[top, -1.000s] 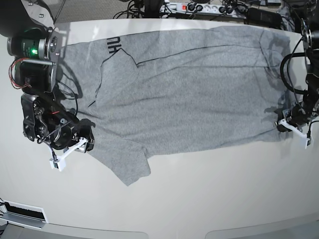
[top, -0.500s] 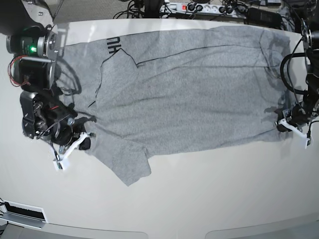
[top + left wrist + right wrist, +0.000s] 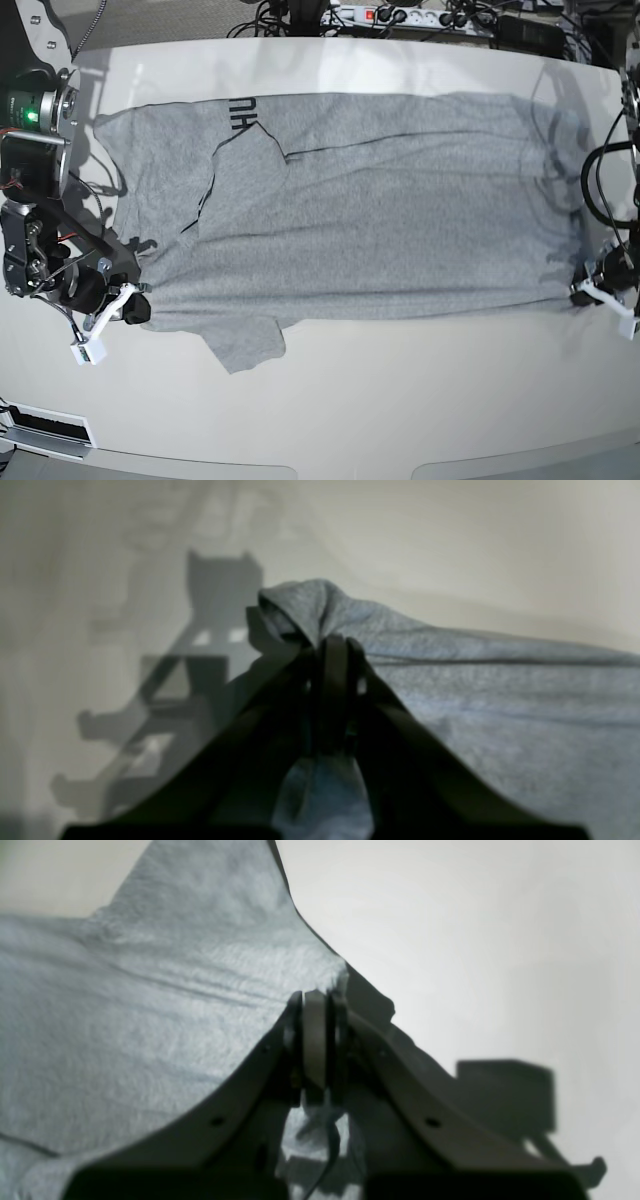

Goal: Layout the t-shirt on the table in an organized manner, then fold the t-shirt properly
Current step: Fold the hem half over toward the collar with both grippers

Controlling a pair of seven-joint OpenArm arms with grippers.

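The table (image 3: 330, 400) is carrying the t-shirt (image 3: 380, 220) across its far half, the garment lying lengthwise from one side to the other with black lettering (image 3: 243, 113) showing near the far edge. The cloth is behaving as light, limp cotton: it is draping, creasing and peaking wherever it is pinched, so it is likely to sag and slide on the glossy top unless it is taken at edges and corners and kept under even tension. The right gripper (image 3: 130, 303), on the base view's left, is pinching the near edge at the sleeve end, its fingers pressed together on a bunched fold (image 3: 320, 990). The left gripper (image 3: 590, 291) is gripping the near corner at the opposite end, fingers closed on a raised peak of fabric (image 3: 300, 610). Compared with the earlier frames, the right gripper's fingers, then spread beside the cloth, are now clamping it; both grippers are sitting farther apart, the near edge is running straighter, and the loose sleeve (image 3: 245, 345) is hanging shorter.
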